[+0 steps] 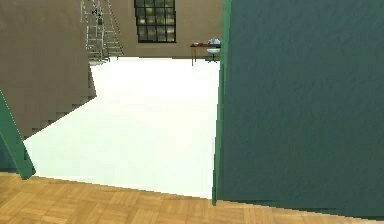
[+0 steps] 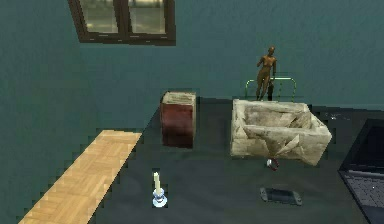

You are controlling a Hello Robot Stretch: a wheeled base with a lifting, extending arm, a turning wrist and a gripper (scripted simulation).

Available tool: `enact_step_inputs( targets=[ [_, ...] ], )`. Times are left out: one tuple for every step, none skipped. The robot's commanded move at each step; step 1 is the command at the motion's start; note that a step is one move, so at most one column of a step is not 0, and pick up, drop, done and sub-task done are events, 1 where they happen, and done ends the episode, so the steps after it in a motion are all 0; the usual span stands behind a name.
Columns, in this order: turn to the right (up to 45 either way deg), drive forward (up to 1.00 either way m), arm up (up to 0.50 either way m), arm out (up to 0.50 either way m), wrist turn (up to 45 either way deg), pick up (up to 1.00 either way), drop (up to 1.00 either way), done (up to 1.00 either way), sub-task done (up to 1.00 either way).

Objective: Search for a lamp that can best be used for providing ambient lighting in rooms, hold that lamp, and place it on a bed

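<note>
Step in hand, as I judge it: searching. Lamp not yet placed; the nearest candidate is a small candle-like thing (image 2: 157,190) on the dark worktop (image 2: 210,170), too small to name. Tool's state: cannot tell.

Advice: check that thing first, then drive through the doorway (image 1: 150,110) and turn slowly.

Containers: beige open box (image 2: 278,130), nothing made out inside; dark red box (image 2: 179,118), contents hidden.

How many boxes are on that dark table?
2. A reddish-brown box stands near the left end of the dark table. A bigger open beige box sits to its right, in front of a statuette. Another box could be hidden behind them.
</note>
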Motion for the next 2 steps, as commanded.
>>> enact_step_inputs(
  targets=[
    [0.0, 0.00, 0.38, 0.00, 0.0, 0.00, 0.00, 0.00, 0.00],
    [0.0, 0.00, 0.00, 0.16, 0.0, 0.00, 0.00, 0.00, 0.00]
  ],
)
